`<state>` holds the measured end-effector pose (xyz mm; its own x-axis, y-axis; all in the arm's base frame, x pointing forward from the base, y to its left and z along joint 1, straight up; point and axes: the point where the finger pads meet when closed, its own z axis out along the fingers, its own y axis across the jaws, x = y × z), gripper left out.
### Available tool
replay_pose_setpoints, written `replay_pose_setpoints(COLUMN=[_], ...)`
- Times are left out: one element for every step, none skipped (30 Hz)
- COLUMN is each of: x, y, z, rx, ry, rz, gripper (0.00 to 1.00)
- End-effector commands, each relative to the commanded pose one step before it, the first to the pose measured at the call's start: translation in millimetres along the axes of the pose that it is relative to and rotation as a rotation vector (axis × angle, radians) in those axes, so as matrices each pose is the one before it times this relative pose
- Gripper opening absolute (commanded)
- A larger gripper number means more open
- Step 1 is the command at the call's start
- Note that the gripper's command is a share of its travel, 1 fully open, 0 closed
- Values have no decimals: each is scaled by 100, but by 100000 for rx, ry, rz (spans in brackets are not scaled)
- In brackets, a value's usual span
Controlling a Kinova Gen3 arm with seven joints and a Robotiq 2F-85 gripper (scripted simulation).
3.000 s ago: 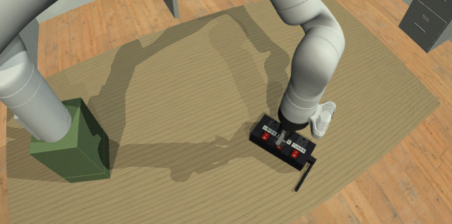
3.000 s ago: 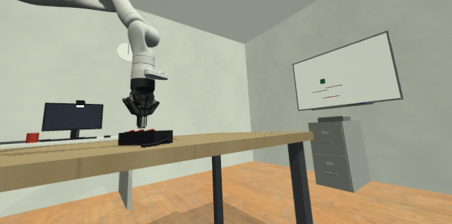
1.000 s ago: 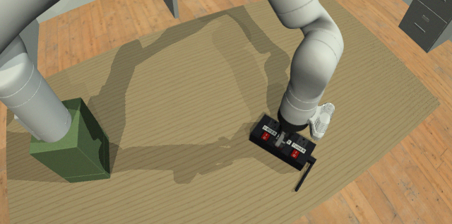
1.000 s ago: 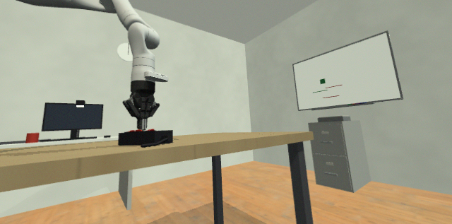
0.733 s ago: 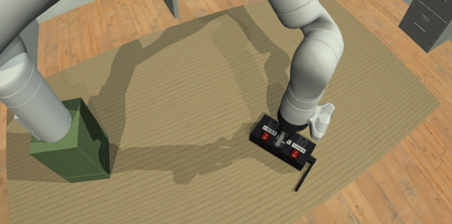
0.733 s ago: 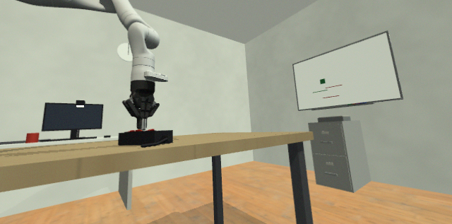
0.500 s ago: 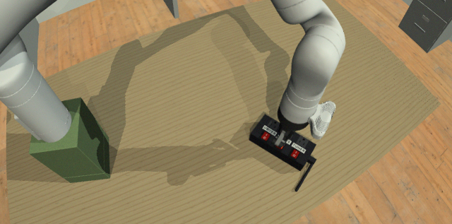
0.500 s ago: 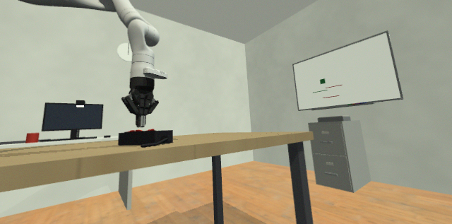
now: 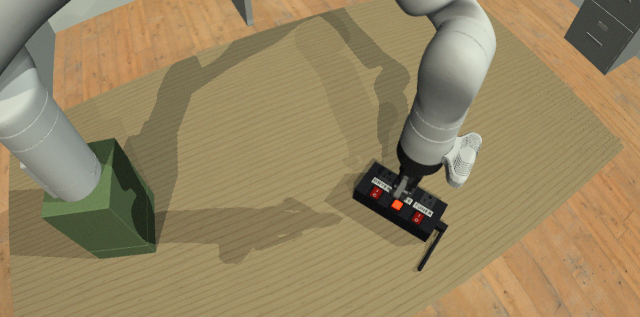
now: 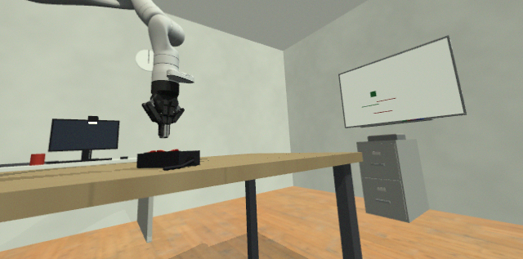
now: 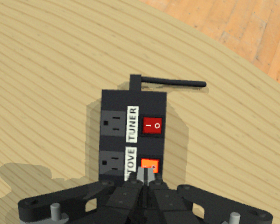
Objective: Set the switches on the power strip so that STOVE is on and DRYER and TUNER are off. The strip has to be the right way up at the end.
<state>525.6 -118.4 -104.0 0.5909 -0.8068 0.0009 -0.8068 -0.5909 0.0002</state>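
A black power strip (image 9: 404,202) lies the right way up on the tan mat, with its stub cable (image 9: 431,251) at the near right end. Its middle STOVE switch (image 9: 397,205) glows bright orange. The DRYER switch (image 9: 376,193) and the TUNER switch (image 9: 417,217) are darker red. My gripper (image 9: 404,188) is shut and empty, hanging a little above the middle of the strip. The side view shows a gap between the fingertips (image 10: 164,135) and the strip (image 10: 168,158). The wrist view shows the fingertips (image 11: 145,175) over the lit switch (image 11: 149,163) and the TUNER switch (image 11: 152,125) beyond.
A green block (image 9: 102,201) stands at the mat's left, next to the arm's base link. A grey cabinet (image 9: 605,12) stands off the table at the far right. A monitor (image 10: 83,136) and a red cup (image 10: 37,158) are on the far desk.
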Motion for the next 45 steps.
replay_pose_setpoints(x=[52, 0, 0, 0, 0, 0, 0, 0, 0, 0, 0, 0, 0, 0, 0, 0, 0, 0, 0, 0, 0, 0, 0, 0, 0, 0, 0, 0, 0, 0, 0, 0, 0, 0, 0, 0, 0, 0, 0, 0, 0, 0, 0, 0, 0], y=[-188, 0, 0, 0, 0, 0, 0, 0, 0, 0, 0, 0, 0, 0, 0, 0, 0, 0, 0, 0, 0, 0, 0, 0, 0, 0, 0, 0, 0, 0, 0, 0, 0, 0, 0, 0, 0, 0, 0, 0, 0, 0, 0, 0, 0], z=[-238, 0, 0, 0, 0, 0, 0, 0, 0, 0, 0, 0, 0, 0, 0, 0, -4, -23, -59, -106, 0, 0, -162, -223, -288, -353, -415, -474, -527, -572, -608, -626, -627, -620, -601, -573, -536, 0, 0, -492, -441, -385, -326, -266, -206], rx=[384, 0, 0, 0, 0, 0, 0, 0, 0, 0, 0, 0, 0, 0, 0, 0, 0, 0, 0, 0, 0, 0, 0, 0, 0, 0, 0, 0, 0, 0, 0, 0, 0, 0, 0, 0, 0, 0, 0, 0, 0, 0, 0, 0, 0], ry=[231, 0, 0, 0, 0, 0, 0, 0, 0, 0, 0, 0, 0, 0, 0, 0, 0, 0, 0, 0, 0, 0, 0, 0, 0, 0, 0, 0, 0, 0, 0, 0, 0, 0, 0, 0, 0, 0, 0, 0, 0, 0, 0, 0, 0], rz=[-97, 0, 0, 0, 0, 0, 0, 0, 0, 0, 0, 0, 0, 0, 0, 0, 0, 0, 0, 0, 0, 0, 0, 0, 0, 0, 0, 0, 0, 0, 0, 1, -1, 0, 0, 0, 0, 0, 0, 0, 0, -1, 0, 1, -1], gripper=[0, 0, 0, 0, 0, 0, 0, 0, 0, 0, 0, 0, 0, 0, 0, 0, 100, 100, 100, 100, 100, 100, 100, 100, 100, 100, 100, 100, 100, 100, 100, 100, 100, 100, 100, 100, 100, 100, 100, 100, 100, 100, 100, 100, 100])
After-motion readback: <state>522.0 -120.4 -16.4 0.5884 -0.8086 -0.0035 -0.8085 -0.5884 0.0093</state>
